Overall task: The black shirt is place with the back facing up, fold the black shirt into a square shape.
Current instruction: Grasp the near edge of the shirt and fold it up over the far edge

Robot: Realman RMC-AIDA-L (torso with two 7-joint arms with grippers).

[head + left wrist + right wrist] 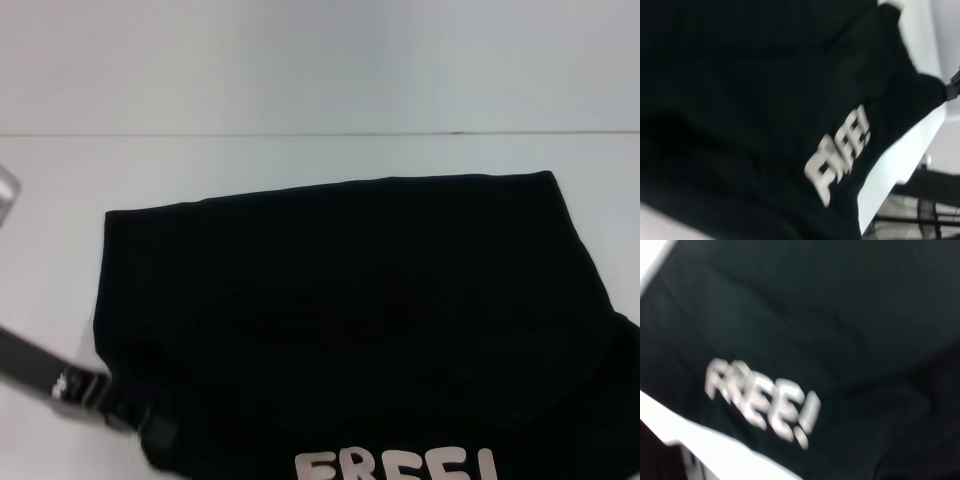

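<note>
black shirt (350,320) covers white table (300,170); left tool (150,432) at its edge

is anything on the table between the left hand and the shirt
Nothing visible. In the head view the left hand is already at the shirt near-left corner, with only bare white table around it.

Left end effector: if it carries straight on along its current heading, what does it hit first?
Probably the black shirt. In the head view the left end effector comes in from the robot's left with its tip at the shirt's near-left edge, seemingly touching. Depth there is unclear.
</note>
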